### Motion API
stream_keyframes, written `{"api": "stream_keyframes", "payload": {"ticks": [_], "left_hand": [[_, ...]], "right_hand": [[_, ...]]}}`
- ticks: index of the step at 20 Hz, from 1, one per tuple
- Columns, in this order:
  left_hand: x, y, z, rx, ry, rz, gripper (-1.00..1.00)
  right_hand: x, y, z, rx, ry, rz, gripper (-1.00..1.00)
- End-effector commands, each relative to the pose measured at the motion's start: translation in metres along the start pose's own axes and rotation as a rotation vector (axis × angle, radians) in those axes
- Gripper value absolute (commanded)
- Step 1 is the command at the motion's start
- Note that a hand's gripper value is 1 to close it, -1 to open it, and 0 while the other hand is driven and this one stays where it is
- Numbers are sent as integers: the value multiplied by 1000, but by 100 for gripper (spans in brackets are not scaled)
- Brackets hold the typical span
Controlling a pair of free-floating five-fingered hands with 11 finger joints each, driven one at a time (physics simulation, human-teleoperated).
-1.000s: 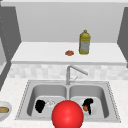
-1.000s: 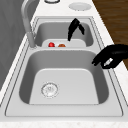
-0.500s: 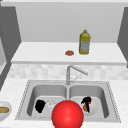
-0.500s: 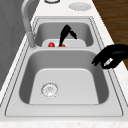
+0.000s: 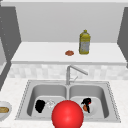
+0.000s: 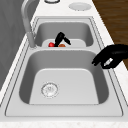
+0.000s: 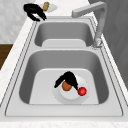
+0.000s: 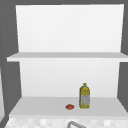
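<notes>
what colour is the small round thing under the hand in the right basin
Orange-brown small round thing, under the right hand; clearest in the right side view.

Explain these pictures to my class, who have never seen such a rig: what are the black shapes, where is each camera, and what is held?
The black shapes are two floating robot hands in a simulated kitchen. One camera faces the double sink from the front, two look along it from the left and right, and one faces the shelves above. The right hand is down in the right basin, fingers curled over an orange-brown object on a white plate, beside a small red ball. The left hand hovers at the left basin's front rim, curled, holding nothing. A yellow bottle stands on the shelf behind the faucet.
</notes>
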Motion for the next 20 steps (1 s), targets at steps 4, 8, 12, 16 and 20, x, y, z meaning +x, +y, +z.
{"api": "stream_keyframes", "payload": {"ticks": [4,8,12,16,20], "left_hand": [[0,0,0,0,0,0,0],[0,0,0,0,0,0,0],[0,0,0,0,0,0,0],[0,0,0,0,0,0,0],[0,0,0,0,0,0,0]], "right_hand": [[-14,8,-29,51,-13,30,-100],[-16,13,-28,50,-42,19,-100],[-18,17,-26,34,-48,12,-100],[-16,17,-27,-74,-49,48,100],[-14,14,-32,-202,-45,54,100]]}}
